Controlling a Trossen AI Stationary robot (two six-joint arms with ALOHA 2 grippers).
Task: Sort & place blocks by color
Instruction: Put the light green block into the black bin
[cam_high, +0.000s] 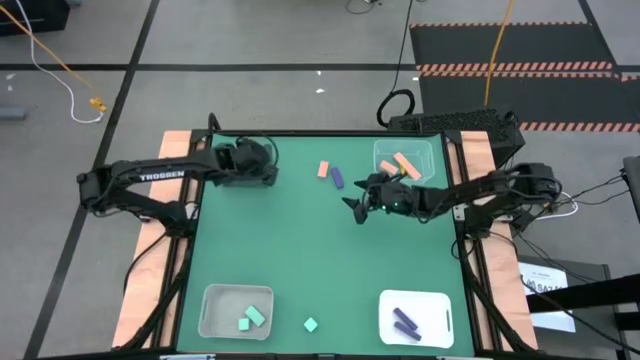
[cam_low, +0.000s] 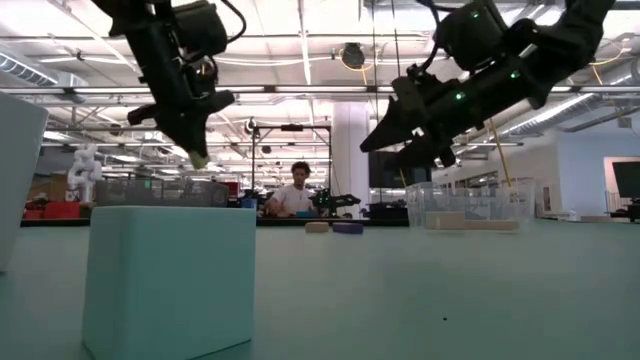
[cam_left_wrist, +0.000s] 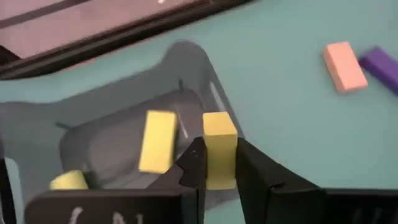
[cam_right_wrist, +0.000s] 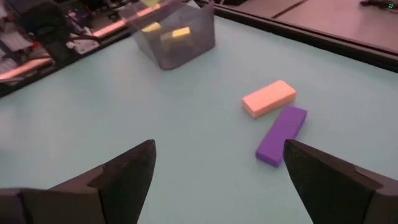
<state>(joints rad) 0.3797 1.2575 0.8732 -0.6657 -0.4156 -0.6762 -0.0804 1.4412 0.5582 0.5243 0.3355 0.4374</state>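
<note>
My left gripper (cam_high: 264, 166) is at the far left of the table, above a grey bin (cam_left_wrist: 112, 118), and is shut on a yellow-green block (cam_left_wrist: 219, 152). Two more yellow-green blocks (cam_left_wrist: 157, 140) lie in that bin. My right gripper (cam_high: 353, 208) hangs open and empty above the mat, just right of a salmon pink block (cam_right_wrist: 268, 98) and a purple block (cam_right_wrist: 282, 134). These two lie flat side by side on the mat and also show in the high view, the pink one (cam_high: 323, 170) beside the purple one (cam_high: 338, 178). My left gripper pinches the yellow-green block by two opposite sides (cam_left_wrist: 211, 163) between its two fingers. The fingers point steeply down from above (cam_low: 197, 150). The block stands out beyond the fingertips, lifted clear above the grey bin.
A clear bin (cam_high: 405, 158) with salmon pink blocks stands at the far right. A clear bin (cam_high: 236, 311) with teal blocks stands near left, with a loose teal block (cam_high: 311, 324) beside it on the mat. A white bin (cam_high: 415, 318) with purple blocks stands near right.
</note>
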